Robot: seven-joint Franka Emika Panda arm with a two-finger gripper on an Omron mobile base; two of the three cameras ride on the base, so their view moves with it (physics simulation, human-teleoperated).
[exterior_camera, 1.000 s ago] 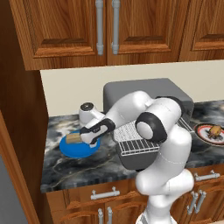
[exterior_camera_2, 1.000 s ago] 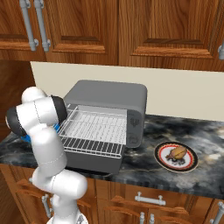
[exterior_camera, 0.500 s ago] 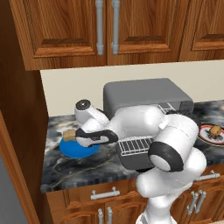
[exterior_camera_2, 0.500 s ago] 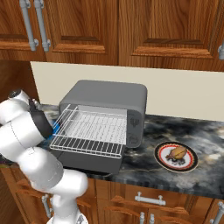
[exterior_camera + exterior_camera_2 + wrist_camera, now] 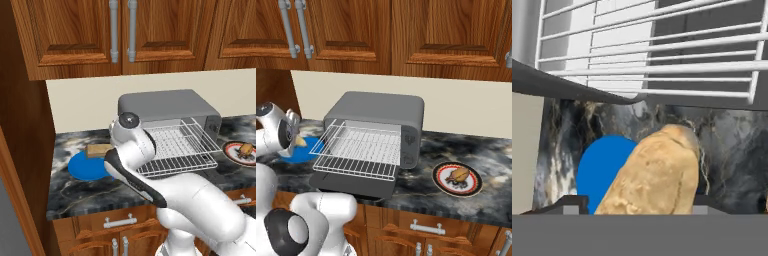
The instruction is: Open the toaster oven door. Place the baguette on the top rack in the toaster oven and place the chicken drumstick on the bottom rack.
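Tan baguette [image 5: 657, 172] — blue plate [image 5: 89, 165] — grey toaster oven [image 5: 378, 107].

matt crusty baguette [image 5: 657, 175], glossy marble counter [image 5: 416, 192], wire top rack [image 5: 358, 145]

I can't read any text, label, brand or number anywhere here. The oven [image 5: 373, 111] has a strip of knobs [image 5: 409, 141] on its front, but any marks there are too small for me to make out.

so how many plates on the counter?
2. A blue plate left of the toaster oven, with the baguette over it, and a red-rimmed white plate holding the chicken drumstick on its right.
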